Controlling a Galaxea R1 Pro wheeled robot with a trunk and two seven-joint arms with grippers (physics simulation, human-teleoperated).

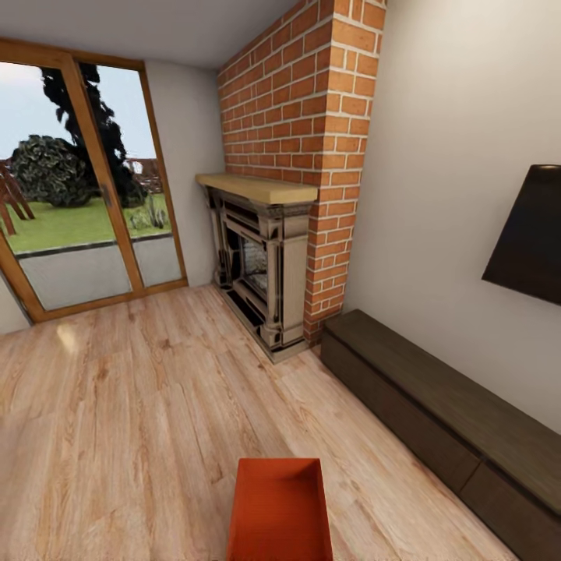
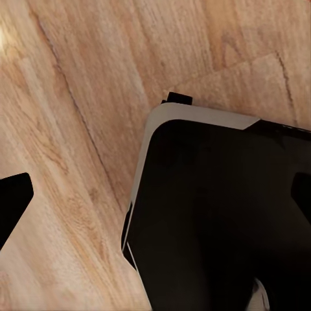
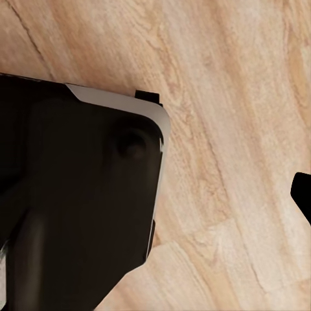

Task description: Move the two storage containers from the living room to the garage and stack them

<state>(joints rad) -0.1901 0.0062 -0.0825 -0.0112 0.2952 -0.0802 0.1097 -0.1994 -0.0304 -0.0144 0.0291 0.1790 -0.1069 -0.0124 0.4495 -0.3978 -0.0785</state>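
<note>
One orange-red storage container (image 1: 280,510) lies low in the head view, right in front of me, on the light wood plank floor (image 1: 132,405) of the living room. It is open-topped and looks empty. My left gripper (image 2: 155,201) hangs over the planks beside my own black base (image 2: 220,220), one dark fingertip (image 2: 14,197) at the frame edge, jaws wide apart, nothing between them. My right gripper (image 3: 155,194) hangs likewise over planks and base, with one fingertip (image 3: 303,194) showing at the edge, holding nothing.
A brick fireplace (image 1: 273,265) with a wooden mantel stands ahead. A long dark low cabinet (image 1: 444,421) runs along the right wall under a wall TV (image 1: 530,234). Wood-framed glass doors (image 1: 86,195) at the left look out on a garden.
</note>
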